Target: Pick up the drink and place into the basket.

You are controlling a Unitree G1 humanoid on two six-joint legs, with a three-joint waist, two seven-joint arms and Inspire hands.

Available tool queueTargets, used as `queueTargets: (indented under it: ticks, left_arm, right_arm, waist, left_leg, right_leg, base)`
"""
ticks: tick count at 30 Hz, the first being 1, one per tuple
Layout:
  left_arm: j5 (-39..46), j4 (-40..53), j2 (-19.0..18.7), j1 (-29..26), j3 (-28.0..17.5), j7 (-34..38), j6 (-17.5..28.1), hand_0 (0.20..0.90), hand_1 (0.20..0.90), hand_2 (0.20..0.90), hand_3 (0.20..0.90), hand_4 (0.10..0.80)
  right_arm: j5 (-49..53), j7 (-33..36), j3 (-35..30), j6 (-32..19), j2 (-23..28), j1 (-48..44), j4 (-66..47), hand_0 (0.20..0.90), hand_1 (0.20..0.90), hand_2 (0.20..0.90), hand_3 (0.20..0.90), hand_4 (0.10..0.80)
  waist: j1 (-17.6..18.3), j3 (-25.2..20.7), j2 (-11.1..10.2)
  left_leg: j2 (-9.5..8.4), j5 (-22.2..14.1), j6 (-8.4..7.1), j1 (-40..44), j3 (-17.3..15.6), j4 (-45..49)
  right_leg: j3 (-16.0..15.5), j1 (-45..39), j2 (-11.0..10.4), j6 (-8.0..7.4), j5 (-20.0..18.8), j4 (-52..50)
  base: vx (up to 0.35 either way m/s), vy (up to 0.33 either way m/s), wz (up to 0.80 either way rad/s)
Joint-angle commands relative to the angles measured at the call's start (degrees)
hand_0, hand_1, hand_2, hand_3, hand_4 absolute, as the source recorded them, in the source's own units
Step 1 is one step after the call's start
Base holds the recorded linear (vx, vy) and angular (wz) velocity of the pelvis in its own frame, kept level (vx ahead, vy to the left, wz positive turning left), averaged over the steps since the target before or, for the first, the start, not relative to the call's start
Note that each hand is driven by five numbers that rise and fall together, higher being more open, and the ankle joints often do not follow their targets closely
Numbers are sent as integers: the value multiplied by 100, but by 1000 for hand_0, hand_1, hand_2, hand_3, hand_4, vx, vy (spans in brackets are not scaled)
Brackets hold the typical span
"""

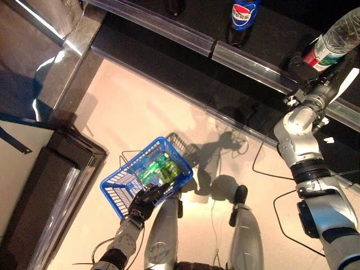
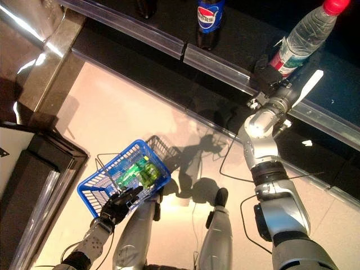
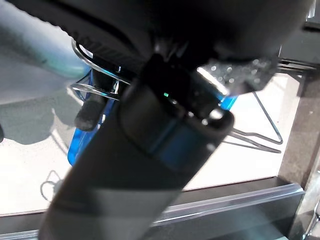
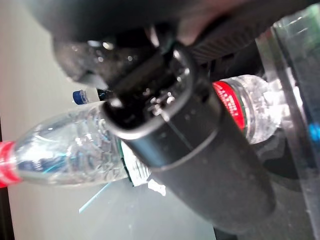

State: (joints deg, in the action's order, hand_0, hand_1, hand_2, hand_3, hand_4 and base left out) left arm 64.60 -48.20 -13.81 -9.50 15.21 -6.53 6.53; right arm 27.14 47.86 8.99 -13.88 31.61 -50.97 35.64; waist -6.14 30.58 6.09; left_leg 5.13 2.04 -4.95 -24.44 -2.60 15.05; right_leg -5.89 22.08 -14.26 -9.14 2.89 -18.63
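Note:
A clear water bottle (image 2: 306,31) with a red cap and red label stands on the dark shelf at the upper right. My right hand (image 2: 269,76) is at its lower part. In the right wrist view the thumb (image 4: 200,150) lies across the bottle (image 4: 65,145) at its label, with the fingers on the other side. My left hand (image 1: 143,202) is shut on the thin wire handles (image 3: 95,90) of the blue basket (image 1: 121,191), which hangs low at the left. Green drinks (image 1: 160,169) lie in the basket.
A cola bottle with a blue label (image 1: 243,19) and a dark bottle (image 1: 174,7) stand further left on the same shelf. A clear rail (image 1: 169,31) runs along the shelf's front edge. A dark cabinet (image 1: 45,191) stands at the left.

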Motion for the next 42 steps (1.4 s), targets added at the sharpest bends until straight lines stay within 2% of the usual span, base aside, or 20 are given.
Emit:
queueTargets:
  ticks: [1,11,17,24,31,40,42]
  left_arm:
    - [213,594,-250,393,343,-328,106,300,300,300,200,100]
    - [244,684,-328,461,319,-457,75,300,300,300,200,100]
    - [254,694,-319,461,250,-567,138,300,300,300,200,100]
    - [248,779,-255,553,102,-718,187,300,300,300,200,100]
    - [469,1186,-288,700,46,-1081,272,300,300,300,200,100]
    - [492,1851,-263,1045,-215,-1661,431,300,300,300,200,100]
    - [498,1953,-263,1066,-210,-1670,438,300,300,300,200,100]
  right_arm:
    - [-182,133,-16,-607,795,-1076,-237,300,300,300,200,100]
    - [-118,84,-53,-666,1017,-1121,-208,300,300,300,200,100]
    - [-153,-15,-209,-628,969,-936,-607,300,300,300,200,100]
    - [-279,-312,-442,-445,940,-439,-1569,300,300,300,200,100]
    - [-464,-1071,-536,-240,856,153,-2780,300,300,300,200,100]
    - [-61,-2927,-266,97,170,1435,-4216,300,300,300,200,100]
    - [-9,-3087,-173,172,69,1536,-4322,300,300,300,200,100]
  waist:
    - [-74,-78,-46]
    - [-79,-78,-59]
    - [-22,-78,-53]
    - [114,-78,-68]
    - [215,-219,-92]
    - [289,-605,-211]
    - [282,-637,-226]
  left_leg:
    - [-229,-109,155,-196,346,428]
    - [-267,-183,192,-25,338,381]
    - [-260,-223,184,144,289,450]
    - [-191,-175,132,561,212,436]
    - [-126,-118,81,780,165,426]
    - [-26,14,34,1131,131,202]
    - [-21,18,34,1171,136,153]
  right_leg:
    - [-234,-26,102,564,-228,18]
    - [-273,-105,91,577,-168,-71]
    - [-305,-250,78,618,-84,-170]
    - [-287,-649,109,674,41,-192]
    - [-283,-869,150,724,160,-274]
    - [-335,-1276,196,757,242,-144]
    - [-338,-1315,206,753,234,-112]
  base:
    - [0,0,0]
    - [0,0,0]
    - [-10,1,1]
    - [-25,12,1]
    - [-17,5,0]
    - [13,4,0]
    - [0,0,0]
